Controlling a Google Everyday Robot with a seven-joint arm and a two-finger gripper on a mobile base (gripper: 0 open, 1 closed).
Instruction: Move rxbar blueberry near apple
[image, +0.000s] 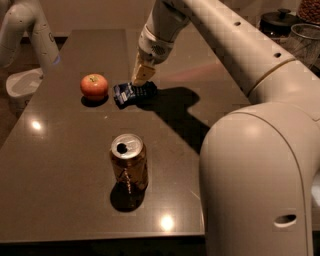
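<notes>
On the dark table (60, 150), toward its far half, the rxbar blueberry (127, 93) sits as a small crinkled dark blue wrapper with white lettering. Its left end is just beside the apple (94, 86), with a narrow strip of bare surface between the two; they do not touch.

The gripper (139, 82) comes down onto the bar from above and from the right. Its tan tip meets the far right part of the wrapper, and the jaws are partly open and opening at the rxbar blueberry. Whether the bar is fully flat on the surface or slightly raised at the right end cannot be determined.

The apple is round and red-orange, stem dimple facing up, and rests directly on the table.

A bronze soda can (129, 162) stands upright nearer the camera, well apart from both the bar and the apple.

The arm (235, 45) is white and reaches in from the right, casting a broad shadow (175, 110) on the table right of the bar.

At the upper right, off the table, are a dark lidded pot (280, 22) and a glass container (306, 42).
</notes>
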